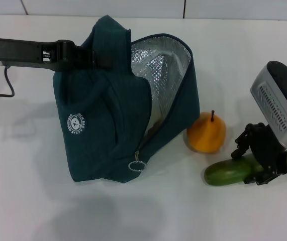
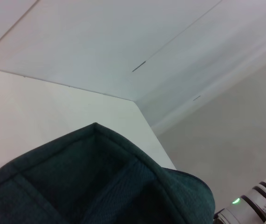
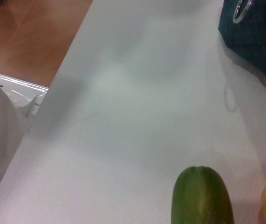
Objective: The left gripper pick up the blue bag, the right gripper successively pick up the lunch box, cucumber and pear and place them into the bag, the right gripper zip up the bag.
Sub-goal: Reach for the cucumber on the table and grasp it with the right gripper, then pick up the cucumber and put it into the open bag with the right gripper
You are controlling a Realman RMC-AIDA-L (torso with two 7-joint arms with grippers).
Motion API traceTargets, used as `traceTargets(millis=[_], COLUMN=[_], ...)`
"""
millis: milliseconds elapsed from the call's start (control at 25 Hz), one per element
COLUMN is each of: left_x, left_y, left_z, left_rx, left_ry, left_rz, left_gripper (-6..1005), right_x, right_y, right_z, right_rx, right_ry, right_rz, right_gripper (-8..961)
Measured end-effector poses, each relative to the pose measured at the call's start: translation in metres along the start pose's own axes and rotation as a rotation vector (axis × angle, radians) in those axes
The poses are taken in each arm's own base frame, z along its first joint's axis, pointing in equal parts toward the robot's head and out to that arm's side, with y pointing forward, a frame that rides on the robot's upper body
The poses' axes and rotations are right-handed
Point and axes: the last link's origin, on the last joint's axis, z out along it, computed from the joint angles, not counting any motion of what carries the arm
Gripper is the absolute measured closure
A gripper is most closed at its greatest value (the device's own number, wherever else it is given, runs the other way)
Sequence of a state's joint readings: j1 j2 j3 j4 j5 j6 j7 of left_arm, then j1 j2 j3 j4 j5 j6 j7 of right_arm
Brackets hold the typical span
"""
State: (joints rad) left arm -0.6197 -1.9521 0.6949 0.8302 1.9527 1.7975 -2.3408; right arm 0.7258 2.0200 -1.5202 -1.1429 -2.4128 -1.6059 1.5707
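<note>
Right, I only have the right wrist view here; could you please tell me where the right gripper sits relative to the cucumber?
Observer: The right gripper is down at the cucumber, over the half farther from the blue bag.
Operator: Is the bag's mouth open?
Observer: Yes, it is open on the pear's side, with silver lining showing.
Operator: And the left arm?
Observer: The left gripper is at the bag's top, by the handles.

Blue bag (image 1: 108,110) — upright, unzipped
</note>
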Motion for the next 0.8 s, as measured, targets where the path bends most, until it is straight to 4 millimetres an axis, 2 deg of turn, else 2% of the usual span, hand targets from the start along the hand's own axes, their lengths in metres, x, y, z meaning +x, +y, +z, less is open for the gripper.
traceTargets(millis=[200, 480, 600, 680, 720, 760, 800], left_x=[0.0, 0.0, 0.001, 0.001, 0.001, 0.002, 0.002], left_y=[0.0, 0.0, 0.0, 0.0, 0.001, 0.001, 0.001], left_z=[0.0, 0.001, 0.0, 0.001, 0.001, 0.0, 0.0], left_rx=[0.0, -0.002, -0.002, -0.002, -0.002, -0.002, -0.001], left_ry=[0.0, -0.001, -0.001, -0.002, -0.002, -0.002, -0.002], left_rz=[0.001, -0.001, 0.001, 0.002, 0.002, 0.002, 0.001], left_gripper=[960, 960, 960, 960, 960, 960, 960], right_x=[0.0, -0.006, -0.008, -0.009, -0.009, -0.006, -0.003], right_y=[0.001, 0.0, 0.001, 0.0, 0.0, -0.002, -0.004], right_z=[-0.002, -0.021, -0.037, -0.055, -0.055, -0.073, -0.08], right_rx=[-0.01, 0.011, 0.014, 0.034, 0.034, 0.075, 0.098], right_ry=[0.0, -0.079, -0.18, -0.277, -0.277, -0.369, -0.402], right_rz=[-0.001, 0.025, 0.059, 0.087, 0.087, 0.138, 0.169], right_gripper=[398, 398, 398, 399, 399, 399, 399])
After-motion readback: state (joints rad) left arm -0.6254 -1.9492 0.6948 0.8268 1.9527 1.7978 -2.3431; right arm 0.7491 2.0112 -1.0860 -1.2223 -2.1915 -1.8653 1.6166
